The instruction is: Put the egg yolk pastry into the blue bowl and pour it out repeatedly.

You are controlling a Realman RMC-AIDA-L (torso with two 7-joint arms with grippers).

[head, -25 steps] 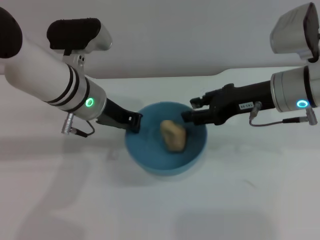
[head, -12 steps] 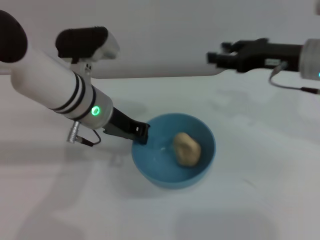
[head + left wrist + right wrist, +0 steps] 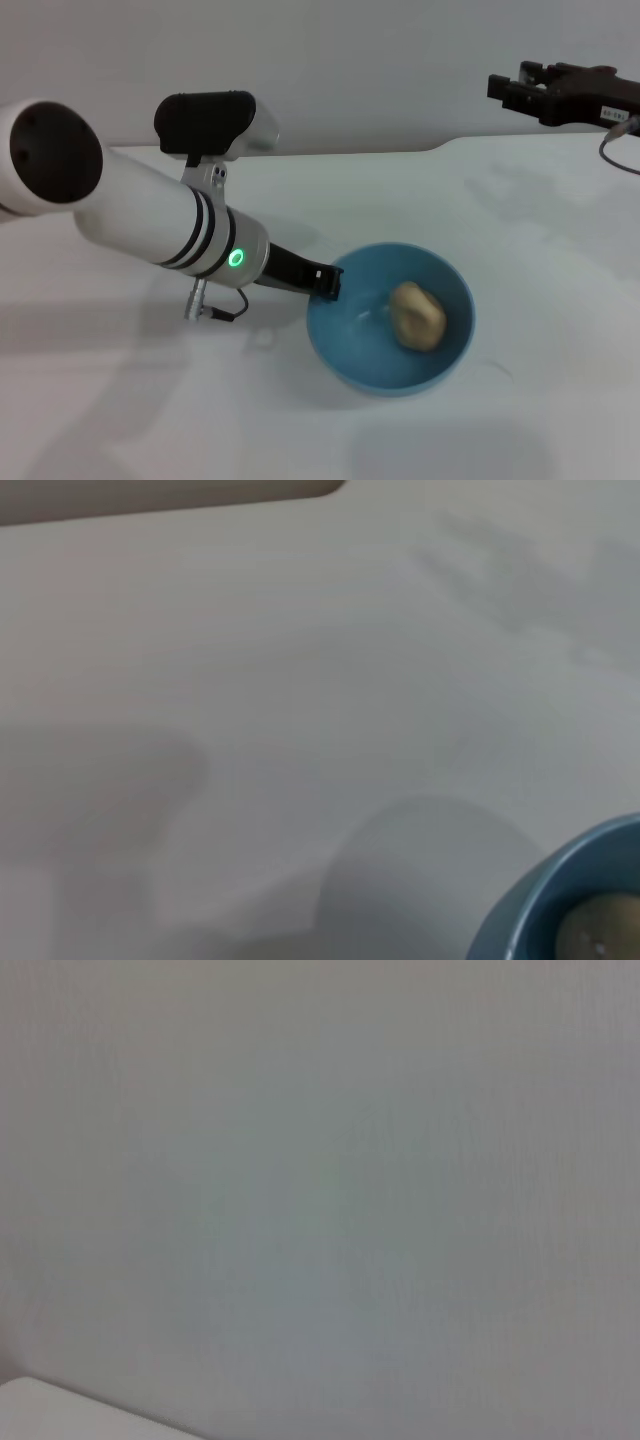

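egg yolk pastry [image 3: 417,315] sits inside blue bowl [image 3: 350,352] on bench [image 3: 520,220]; left gripper [image 3: 326,283] clamps bowl's rim, likely to tip it; right gripper [image 3: 512,88] raised away, its grip state unclear

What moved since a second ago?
The right gripper let go of the pastry, then lifted up and away to the right. The left gripper, at the rim of the blue bowl, carried the bowl to the right and nearer the robot. The pastry stayed inside the bowl.
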